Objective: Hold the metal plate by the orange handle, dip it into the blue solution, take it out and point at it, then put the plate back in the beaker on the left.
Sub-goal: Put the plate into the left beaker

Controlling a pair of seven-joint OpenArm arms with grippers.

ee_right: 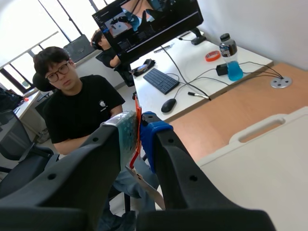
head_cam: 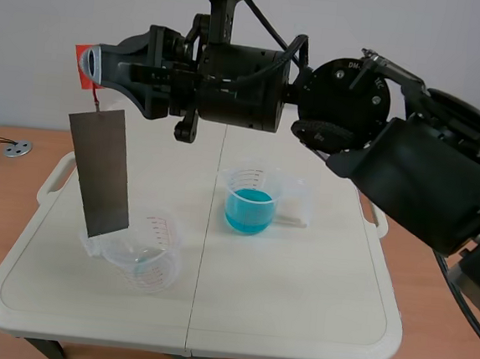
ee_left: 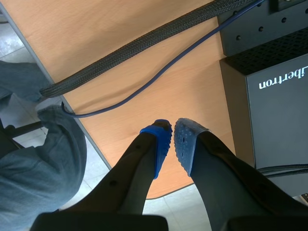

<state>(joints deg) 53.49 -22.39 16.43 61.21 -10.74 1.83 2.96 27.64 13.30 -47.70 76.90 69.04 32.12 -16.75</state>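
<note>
My right gripper (head_cam: 93, 64) reaches across from the right, high over the table's left side, shut on the orange handle (head_cam: 82, 51). The grey metal plate (head_cam: 99, 171) hangs from it on a thin hook, slightly tilted. Its lower edge is at the left rim of the clear empty beaker (head_cam: 145, 255); I cannot tell if they touch. The beaker of blue solution (head_cam: 249, 201) stands near the table's middle. In the right wrist view the gripper (ee_right: 137, 122) pinches the orange handle (ee_right: 138, 126). My left gripper (ee_left: 172, 126) is shut on nothing, off the table over a wooden desk.
The beakers stand on a white folding table (head_cam: 296, 302). A black box (ee_left: 274, 96) and cables (ee_left: 144, 43) lie on the wooden desk under the left gripper. A person (ee_right: 77, 106) sits beyond the table's left end, near desks with a monitor.
</note>
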